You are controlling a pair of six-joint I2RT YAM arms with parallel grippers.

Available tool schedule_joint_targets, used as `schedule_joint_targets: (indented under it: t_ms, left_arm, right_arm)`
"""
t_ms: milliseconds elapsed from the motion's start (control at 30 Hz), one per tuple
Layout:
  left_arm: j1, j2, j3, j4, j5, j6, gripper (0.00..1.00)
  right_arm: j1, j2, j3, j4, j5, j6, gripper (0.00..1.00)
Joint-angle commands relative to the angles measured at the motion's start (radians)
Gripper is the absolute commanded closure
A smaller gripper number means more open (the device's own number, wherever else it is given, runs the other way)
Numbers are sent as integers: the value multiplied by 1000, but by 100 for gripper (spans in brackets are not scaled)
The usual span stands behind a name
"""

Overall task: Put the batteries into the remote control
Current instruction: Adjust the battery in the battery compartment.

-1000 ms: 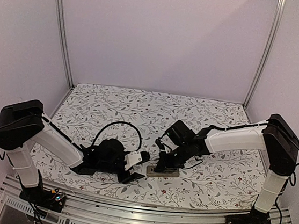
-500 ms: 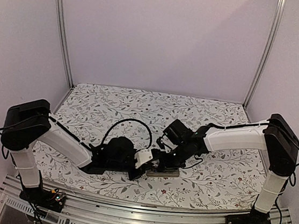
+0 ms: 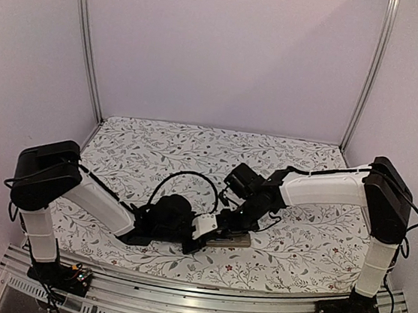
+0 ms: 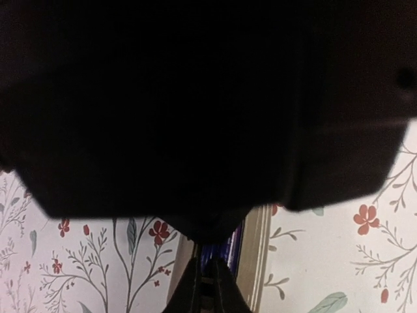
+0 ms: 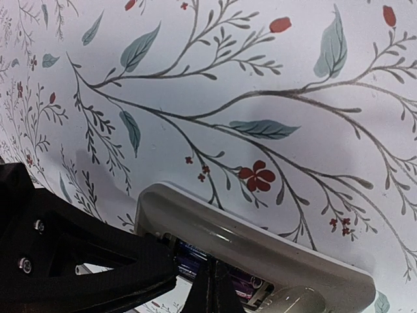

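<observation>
Judging the handling first: the remote control [image 5: 273, 251] is a light, hard plastic shell that I expect to skate on the flowered cloth [image 5: 195, 78] if nudged sideways. It wants pinning from above or holding by its long edges, never by the open bay. It lies back up, directly under both sets of tips, with the bay open. A battery [image 5: 195, 259] in a dark purple wrap sits in that bay, just ahead of the right gripper [image 5: 212, 295]. I cannot tell whether a second cell is seated beside it. A cell like that is probably smooth, rigid and apt to roll or spring off its contacts, so I would take it across its middle and press it down flat.

My right gripper shows as one dark wedge, fingertips drawn together with nothing visible between them, at or just above the bay. The left gripper [image 4: 206, 287] points into the same bay from the opposite end. Its tips sit close together, but I cannot tell whether they pinch anything, since a dark mass blocks most of that wrist view. From above, the left arm [image 3: 98, 200] reaches low and inward, the right arm [image 3: 319, 188] folds down and inward, and the two wrists nearly meet over the remote control
</observation>
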Motion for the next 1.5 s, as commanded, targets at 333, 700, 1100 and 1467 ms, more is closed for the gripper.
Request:
schedule_joint_targets:
  t_ms: [333,700,1100,1467]
  left_arm:
    - [-63,51,79,-228,-76,127,94]
    - [-94,72,97,-320,-61,123,94]
    - [-81,63,48,-250,-70,75,95]
    - [-11,-89,7,-137,61,-32,94]
  right_arm:
    - [-17,25,-17,13,-32,13,100]
    - [-57,-28,-21,75,-62,24,100]
    - [-59,-58,-38,84,-61,28,100]
    - [-60,-93,-28,95,-80,-18,100]
